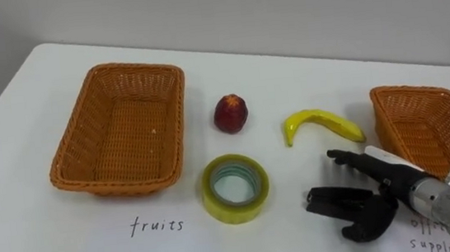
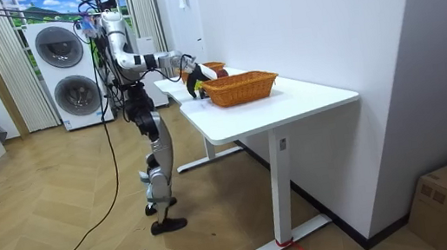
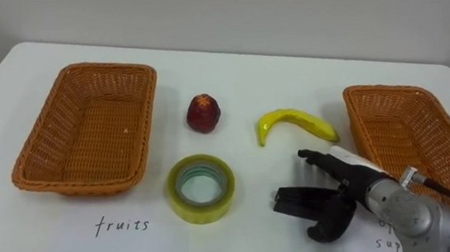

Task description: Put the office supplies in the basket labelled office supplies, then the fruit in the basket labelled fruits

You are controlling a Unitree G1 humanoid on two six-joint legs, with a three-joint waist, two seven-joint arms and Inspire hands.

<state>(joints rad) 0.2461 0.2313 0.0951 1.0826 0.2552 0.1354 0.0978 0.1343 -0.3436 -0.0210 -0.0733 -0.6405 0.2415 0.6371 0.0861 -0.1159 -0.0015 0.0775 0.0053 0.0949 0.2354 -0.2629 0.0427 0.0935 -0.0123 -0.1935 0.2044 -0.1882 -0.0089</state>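
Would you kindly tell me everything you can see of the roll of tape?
The roll of tape lies flat, hole upward, on the white table: a yellowish translucent ring round a pale core. It sits nearer the robot than the red fruit, between the left basket and the robot's right hand, touching none of them.

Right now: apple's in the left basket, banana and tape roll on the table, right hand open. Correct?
No. The left eye view shows the apple on the table beside the left basket, not in it. Banana and tape roll on the table, right hand open: correct.
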